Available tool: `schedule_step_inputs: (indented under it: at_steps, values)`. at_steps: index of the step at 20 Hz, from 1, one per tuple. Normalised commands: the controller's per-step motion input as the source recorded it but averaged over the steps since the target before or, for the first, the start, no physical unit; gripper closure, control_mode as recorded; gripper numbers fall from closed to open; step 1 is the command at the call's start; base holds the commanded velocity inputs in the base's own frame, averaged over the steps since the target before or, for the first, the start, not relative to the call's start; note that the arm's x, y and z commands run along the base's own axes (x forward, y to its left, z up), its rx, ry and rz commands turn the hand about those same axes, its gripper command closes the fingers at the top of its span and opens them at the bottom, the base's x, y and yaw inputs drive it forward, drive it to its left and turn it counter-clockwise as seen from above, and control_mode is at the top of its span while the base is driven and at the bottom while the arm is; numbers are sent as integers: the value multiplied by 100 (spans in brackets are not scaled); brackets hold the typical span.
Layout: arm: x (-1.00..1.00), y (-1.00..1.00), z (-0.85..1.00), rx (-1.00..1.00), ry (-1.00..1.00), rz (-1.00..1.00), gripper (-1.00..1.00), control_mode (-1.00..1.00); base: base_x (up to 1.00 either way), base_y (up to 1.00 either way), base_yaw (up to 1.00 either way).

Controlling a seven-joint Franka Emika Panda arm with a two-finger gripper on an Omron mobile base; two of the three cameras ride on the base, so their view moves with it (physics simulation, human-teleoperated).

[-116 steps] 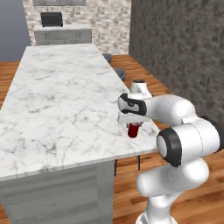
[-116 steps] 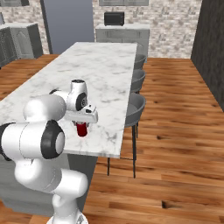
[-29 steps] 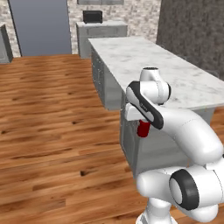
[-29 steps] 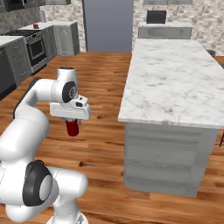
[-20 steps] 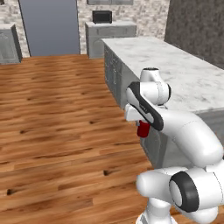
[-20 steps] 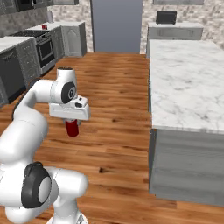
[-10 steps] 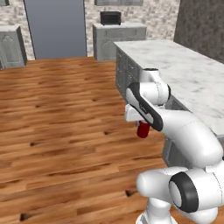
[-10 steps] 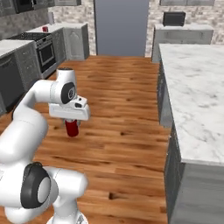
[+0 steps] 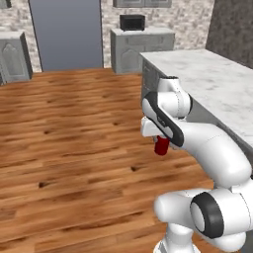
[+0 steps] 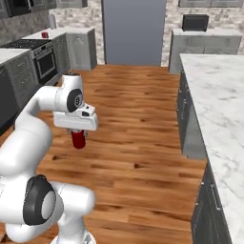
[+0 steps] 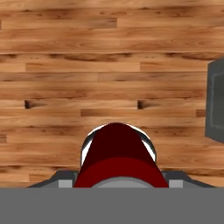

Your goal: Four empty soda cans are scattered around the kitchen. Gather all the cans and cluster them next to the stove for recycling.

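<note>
A: What does the right base view give that the left one lacks?

B: The stove (image 10: 35, 59), at the upper left of the frame: steel front, dark oven door, set into grey cabinets. On the counter past it stands a small red can (image 10: 45, 35). The left base view has the grey door (image 9: 65, 34) at upper left and a dark microwave (image 9: 132, 22) on a far counter.

A: And the gripper?

B: The gripper (image 10: 77, 135) points down at the left middle of the right base view, its jaws closed around a soda can (image 10: 78, 138) that hangs upright over the wood floor (image 10: 138, 119). In the left base view the can shows just below the white hand, near frame centre.

A: The hand view?

B: It looks straight down the can's side: a smooth dark red cylinder with a pale rim at its far end, bottom centre. Below it run brown planks with dark knots. A grey cabinet panel cuts in at the right edge.

A: Materials?

B: White marble with grey veins on the island (image 9: 217, 84), flat grey cabinet fronts, rough stone brick on the back wall.

A: Changed from half a second ago?

B: The whole scene has slid, so the base has driven; the island sits further right, and the can is held as before.
</note>
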Motion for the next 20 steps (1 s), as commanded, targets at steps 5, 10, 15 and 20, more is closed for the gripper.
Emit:
schedule_step_inputs:
  at_steps: [5,10,15,20]
  values:
    - [0,0,0,0,0,0,100,100,100,44,0]
    - [0,0,0,0,0,0,100,100,100,41,0]
    - [0,0,0,0,0,0,100,100,100,39,0]
    - [0,0,0,0,0,0,100,100,100,40,0]
